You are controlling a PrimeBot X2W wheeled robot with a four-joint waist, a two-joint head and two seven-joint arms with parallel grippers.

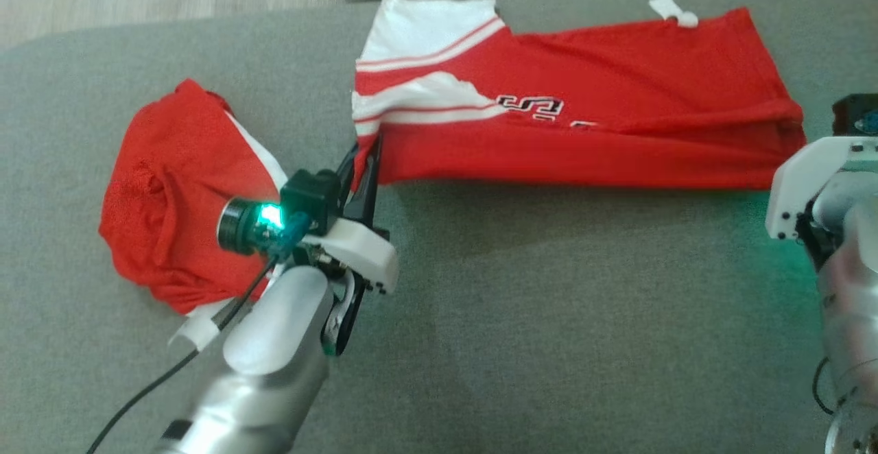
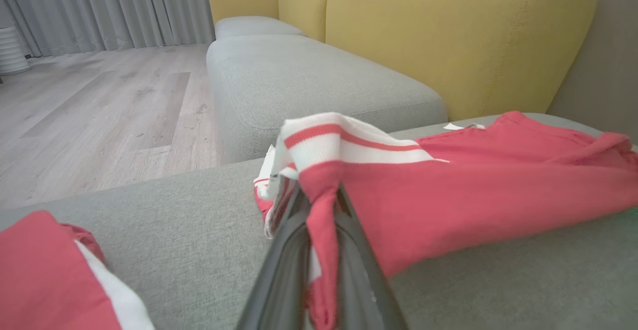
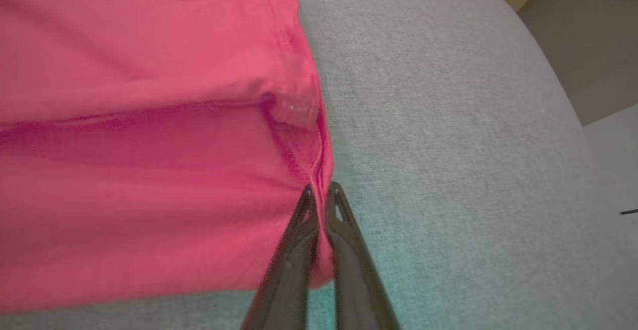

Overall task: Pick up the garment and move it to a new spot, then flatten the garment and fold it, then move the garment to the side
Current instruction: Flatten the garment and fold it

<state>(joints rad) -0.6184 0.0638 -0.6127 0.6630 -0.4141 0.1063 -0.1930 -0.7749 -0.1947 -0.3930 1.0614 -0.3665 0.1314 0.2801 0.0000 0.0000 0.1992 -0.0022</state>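
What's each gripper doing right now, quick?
Left gripper: shut on the spread red garment's striped corner.
Right gripper: shut on the same garment's opposite edge.

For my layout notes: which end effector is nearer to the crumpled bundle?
Left. The left end effector grips the garment at its striped corner, beside the bundle; the right end effector pinches the garment's opposite end, far from it.

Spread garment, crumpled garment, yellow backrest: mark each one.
Spread garment [image 1: 651, 90]: head view, red body.
Crumpled garment [image 1: 171, 186]: head view, bunched middle.
Yellow backrest [image 2: 448, 36]: left wrist view, front face.
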